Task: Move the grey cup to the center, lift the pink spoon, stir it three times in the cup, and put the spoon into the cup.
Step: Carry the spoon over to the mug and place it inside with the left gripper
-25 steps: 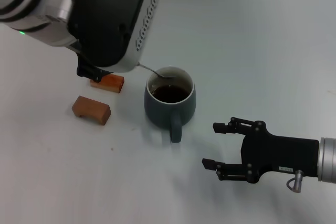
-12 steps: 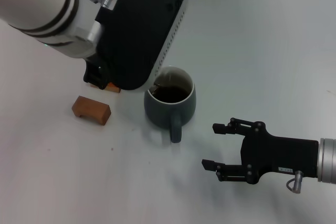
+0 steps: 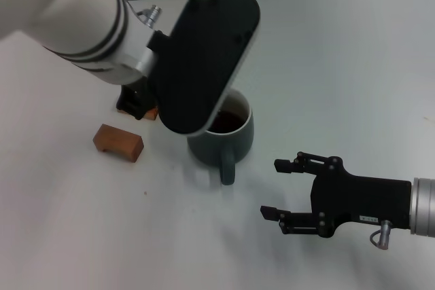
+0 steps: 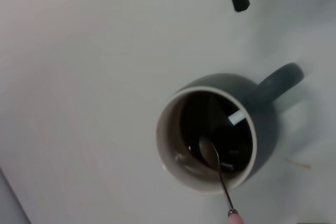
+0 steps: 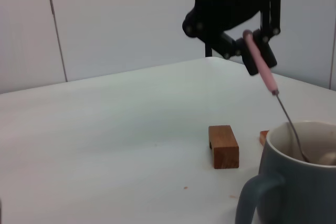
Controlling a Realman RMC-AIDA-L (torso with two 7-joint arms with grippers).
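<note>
Two pincers: our left pincer (image 5: 251,45) grips the pink spoon (image 5: 273,87), its bowl dipped inside the grey cup (image 3: 223,139); our right pincer (image 3: 289,190) gapes beside the cup's handle.

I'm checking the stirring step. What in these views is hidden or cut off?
- Head view: the left arm covers the spoon, part of the cup rim and most of the far block.
- Left wrist view: the spoon handle runs off the edge, so the grip is unseen.
- Right wrist view: the cup is cropped; the left gripper holds the spoon, its bowl hidden.
</note>
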